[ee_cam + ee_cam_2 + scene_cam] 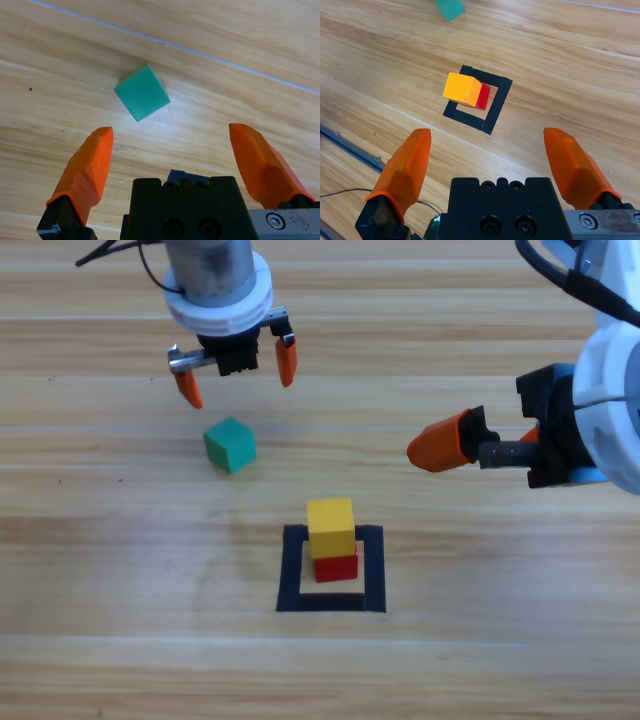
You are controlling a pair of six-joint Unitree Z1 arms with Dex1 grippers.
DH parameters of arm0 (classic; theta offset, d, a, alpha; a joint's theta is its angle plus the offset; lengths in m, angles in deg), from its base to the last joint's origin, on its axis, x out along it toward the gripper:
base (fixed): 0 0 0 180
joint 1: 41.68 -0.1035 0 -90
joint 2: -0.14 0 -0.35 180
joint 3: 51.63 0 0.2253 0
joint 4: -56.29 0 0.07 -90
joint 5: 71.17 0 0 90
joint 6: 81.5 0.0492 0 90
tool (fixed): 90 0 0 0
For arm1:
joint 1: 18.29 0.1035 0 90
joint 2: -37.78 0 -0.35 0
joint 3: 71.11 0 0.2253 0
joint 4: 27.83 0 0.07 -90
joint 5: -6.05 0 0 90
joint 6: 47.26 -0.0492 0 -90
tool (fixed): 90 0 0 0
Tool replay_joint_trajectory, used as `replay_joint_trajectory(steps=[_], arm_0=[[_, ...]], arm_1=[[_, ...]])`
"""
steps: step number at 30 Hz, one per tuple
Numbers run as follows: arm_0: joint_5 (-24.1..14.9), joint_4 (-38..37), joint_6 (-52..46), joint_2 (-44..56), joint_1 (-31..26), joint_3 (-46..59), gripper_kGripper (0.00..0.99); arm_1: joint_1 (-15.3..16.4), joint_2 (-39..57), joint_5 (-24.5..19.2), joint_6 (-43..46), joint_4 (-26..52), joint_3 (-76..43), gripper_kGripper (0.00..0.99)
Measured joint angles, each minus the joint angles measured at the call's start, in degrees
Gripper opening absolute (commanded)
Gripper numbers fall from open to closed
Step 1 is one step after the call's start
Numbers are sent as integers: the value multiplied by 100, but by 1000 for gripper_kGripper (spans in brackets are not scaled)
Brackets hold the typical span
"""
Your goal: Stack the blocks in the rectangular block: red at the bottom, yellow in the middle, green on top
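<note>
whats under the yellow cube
The red cube sits under the yellow cube, inside the black tape outline. Only part of the red cube's sides show; its top face is covered by the yellow one.

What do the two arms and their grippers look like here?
Both arms have white parts and black cables. The left gripper and right gripper each have two tapered orange jaws on a black body with screws; a silver metal bar shows at the jaw bases.
</note>
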Motion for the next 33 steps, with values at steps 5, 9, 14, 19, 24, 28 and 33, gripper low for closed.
replay_joint_trajectory(steps=[5, 9, 14, 19, 24, 28, 33], arm_0=[[150, 123, -613, -217, -144, -156, 990], [204, 204, -927, -261, -225, -240, 990], [211, 365, -1332, -266, -258, -240, 990], [211, 442, -1795, -371, -258, -240, 990], [216, 443, -1947, -621, -258, -240, 990], [221, 444, -1992, -710, -257, -240, 989], [287, 444, -2024, -718, -257, -248, 986]], arm_1=[[0, -27, 0, 0, 18, 0, 990], [-1, -28, 1, -1, 19, 0, 990], [-1, -34, 8, -1, 35, -5, 990], [-1, -105, 9, -5, 55, -9, 990], [-1, -237, 14, -5, 74, -53, 990], [-1, -237, 31, -5, 75, -64, 990], [-1, -238, 51, -5, 89, -68, 990]])
